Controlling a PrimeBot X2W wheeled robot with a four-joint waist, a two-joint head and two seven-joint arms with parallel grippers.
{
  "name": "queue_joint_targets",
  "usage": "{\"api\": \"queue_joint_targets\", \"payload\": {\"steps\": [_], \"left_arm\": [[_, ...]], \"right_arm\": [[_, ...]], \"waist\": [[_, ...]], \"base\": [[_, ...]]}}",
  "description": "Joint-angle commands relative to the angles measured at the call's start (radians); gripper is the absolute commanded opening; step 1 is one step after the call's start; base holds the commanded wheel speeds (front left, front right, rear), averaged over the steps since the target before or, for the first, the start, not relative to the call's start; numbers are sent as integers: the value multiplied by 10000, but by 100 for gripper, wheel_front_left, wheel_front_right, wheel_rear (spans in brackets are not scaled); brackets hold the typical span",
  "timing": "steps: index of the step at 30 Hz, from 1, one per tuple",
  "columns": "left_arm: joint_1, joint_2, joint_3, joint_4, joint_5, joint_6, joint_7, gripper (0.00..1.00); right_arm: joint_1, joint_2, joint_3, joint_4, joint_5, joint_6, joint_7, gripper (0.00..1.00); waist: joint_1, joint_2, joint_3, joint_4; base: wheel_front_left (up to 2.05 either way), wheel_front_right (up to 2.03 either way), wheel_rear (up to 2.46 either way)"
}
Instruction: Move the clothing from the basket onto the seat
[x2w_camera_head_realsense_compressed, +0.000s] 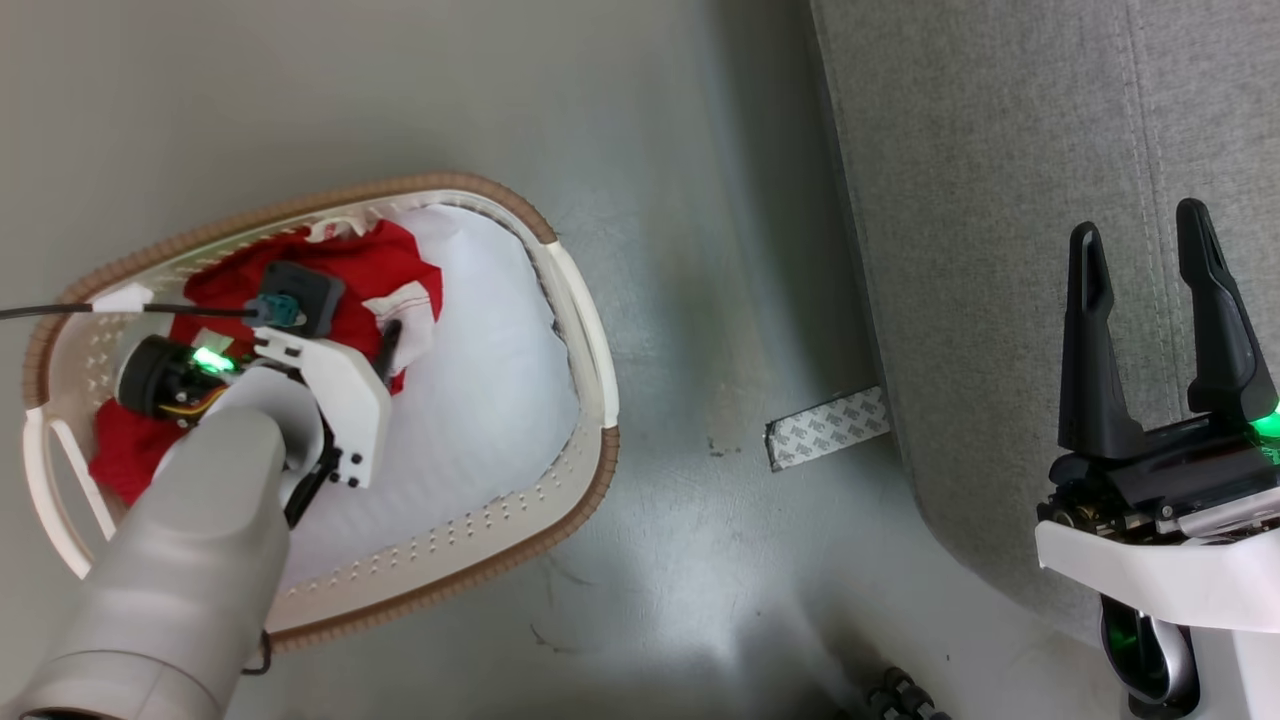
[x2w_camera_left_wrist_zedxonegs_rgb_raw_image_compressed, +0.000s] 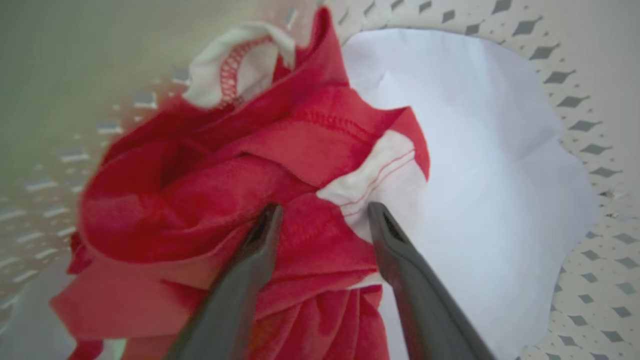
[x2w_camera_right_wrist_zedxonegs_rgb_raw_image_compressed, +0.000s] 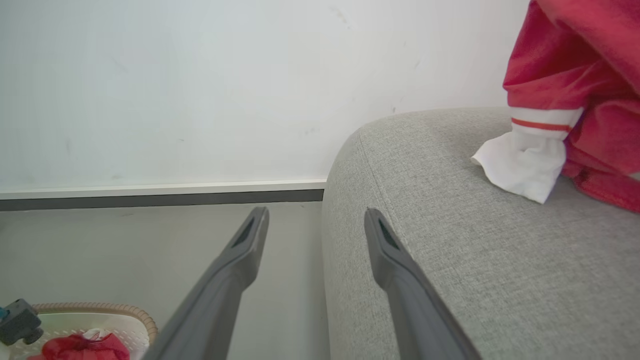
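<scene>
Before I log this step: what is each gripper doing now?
Left gripper: open, astride the clothing, not gripping yet.
Right gripper: open, empty.

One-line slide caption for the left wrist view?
Left gripper, jaws apart, straddles a fold of red-and-white clothing lying in the white basket.

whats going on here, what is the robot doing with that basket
The robot is emptying a basket on the floor onto a grey seat. Its left gripper is down in the basket, jaws open on either side of a fold of a red garment, not closed on it. The right gripper hangs open and empty at the seat, where another garment lies.
</scene>
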Motion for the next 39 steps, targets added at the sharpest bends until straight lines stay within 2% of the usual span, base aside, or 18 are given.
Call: {"api": "queue_joint_targets", "payload": {"steps": [1,7,13,17,23,33,39], "left_arm": [[-105,52,-50,130,106,38,-41,0],[-159,-225,-196,396,-87,18,-318,0],[437,-793,-224,328,-812,11,-872,0],[1031,-1141,-299,-21,-1497,8,-1223,0],[1944,-1366,-406,-808,-2399,7,-1518,0],[3316,-1230,-57,-2144,-3212,16,-1598,0],[3971,-1044,358,-3384,-3180,313,-1598,0]], "right_arm": [[-29,-1,-40,-55,34,-25,2,100],[-86,1,-216,18,-165,-24,4,100],[-66,-2,-232,300,-307,-25,2,100],[77,-4,-336,571,-477,-24,2,100],[639,-8,-506,1119,-709,-24,2,100],[2107,-7,-700,2059,-740,-24,2,100],[2847,-8,-664,2368,-574,-24,2,100]], "waist": [[-1,0,54,-5],[-1,0,-28,221],[-1,0,-885,711],[-1,0,-1854,1139],[-1,0,-3584,1877],[-1,0,-6704,3063],[-1,0,-8118,3498]], "base": [[0,0,0],[0,0,0],[0,0,0],[0,0,0],[0,0,0],[0,0,0],[0,0,0]]}}
